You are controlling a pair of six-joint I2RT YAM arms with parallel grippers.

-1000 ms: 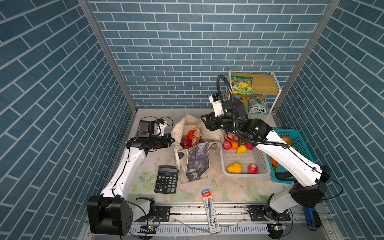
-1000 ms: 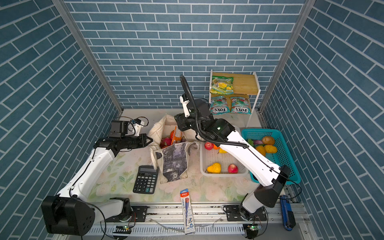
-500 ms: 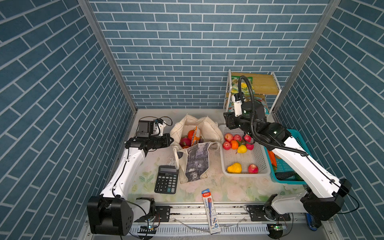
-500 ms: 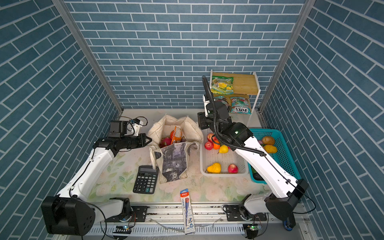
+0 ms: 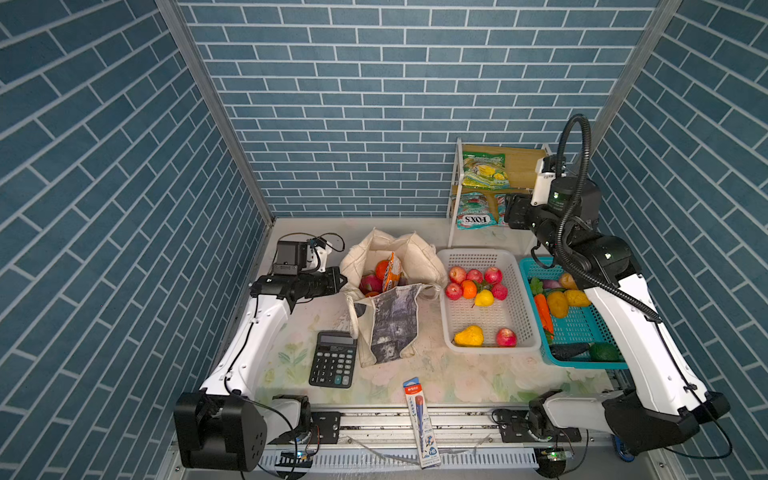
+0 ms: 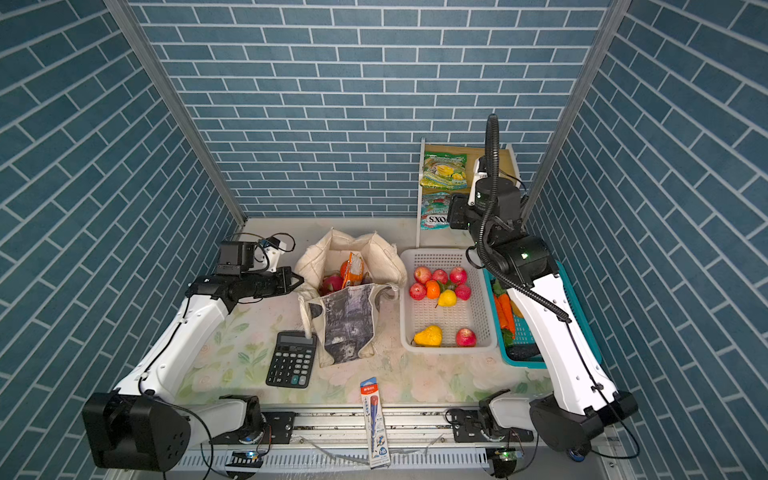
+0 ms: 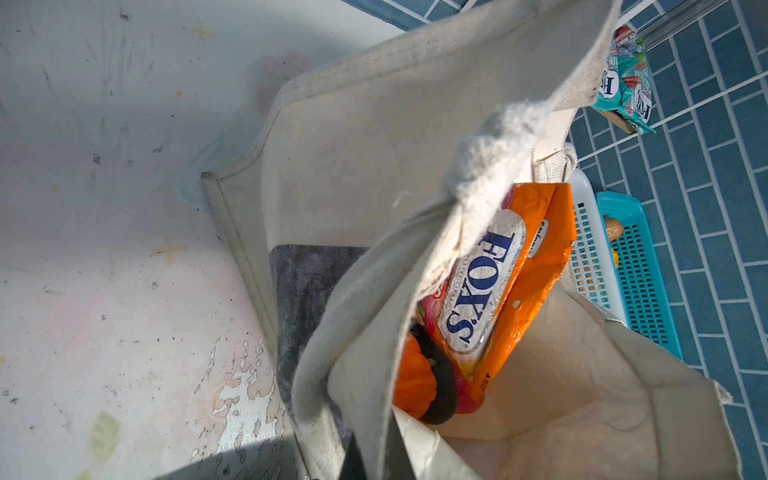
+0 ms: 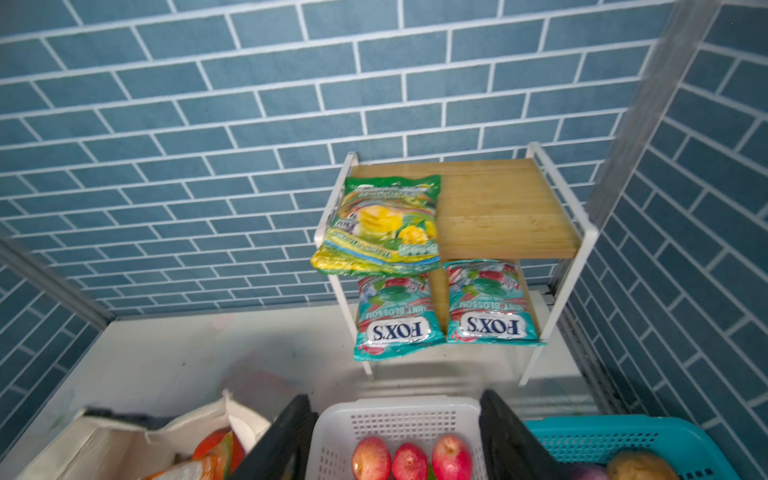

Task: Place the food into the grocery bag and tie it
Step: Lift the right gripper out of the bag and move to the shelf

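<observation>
The cream grocery bag (image 5: 395, 320) stands open left of centre in both top views. My left gripper (image 5: 338, 282) is shut on its left rim, with canvas (image 7: 374, 166) between the jaws. Inside the bag lie an orange FOX'S packet (image 7: 498, 282), a pink dragon fruit (image 5: 370, 283) and an orange (image 5: 381, 268). My right gripper (image 5: 513, 212) hangs open and empty near the shelf at the back right, above the white basket's far end. A green packet (image 8: 382, 224) lies on the top shelf. Two teal packets (image 8: 397, 316) lie on the lower one.
The white basket (image 5: 453, 328) right of the bag holds apples, an orange and yellow fruit. The teal basket (image 5: 582, 361) beside it holds carrots and other vegetables under my right arm. A black calculator (image 5: 333, 359) and a blue pencil pack (image 5: 422, 419) lie near the front edge.
My right arm has swung from above the bag to the right and back, towards the shelf, and its jaws have widened. The left arm and the bag have not moved.
</observation>
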